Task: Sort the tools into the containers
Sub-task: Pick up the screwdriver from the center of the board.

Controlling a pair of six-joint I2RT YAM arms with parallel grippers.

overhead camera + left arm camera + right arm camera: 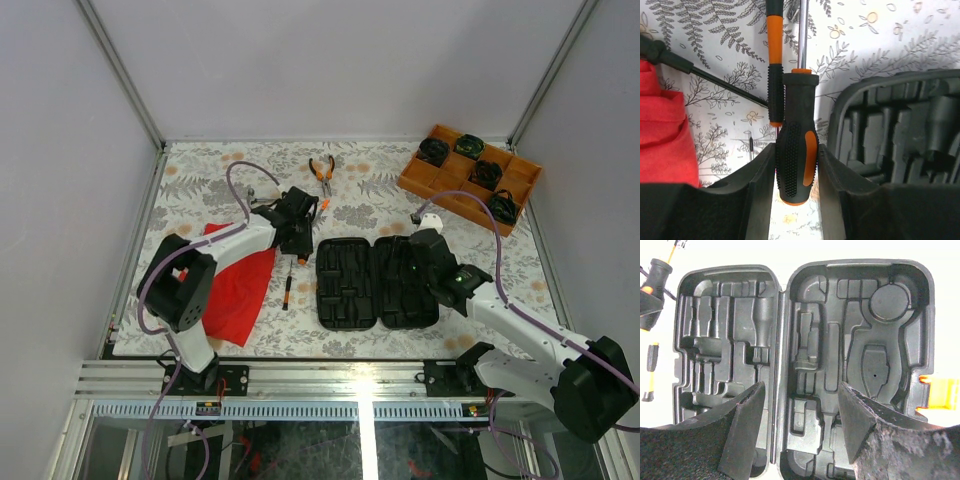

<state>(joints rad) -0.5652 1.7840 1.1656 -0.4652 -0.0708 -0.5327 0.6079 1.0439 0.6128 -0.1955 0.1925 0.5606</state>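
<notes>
My left gripper (796,167) is shut on the fat black-and-orange handle of a screwdriver (796,150), its shaft pointing away from the camera, just left of the open black tool case (900,135). A thinner orange-and-black screwdriver (775,75) lies behind it on the table and also shows in the top view (287,285). Orange-handled pliers (322,175) lie at the back. My right gripper (800,390) is open and empty, hovering over the case (805,340), whose moulded slots hold nothing. The case lies flat (377,283), its orange latch (940,392) on the right. No hammer clearly shows.
A red cloth (235,285) lies at the front left, beside my left gripper (296,228). An orange compartment tray (470,175) with black round items stands at the back right. A thin black rod (715,80) crosses the table near the cloth. My right gripper (428,262) is over the case's right half.
</notes>
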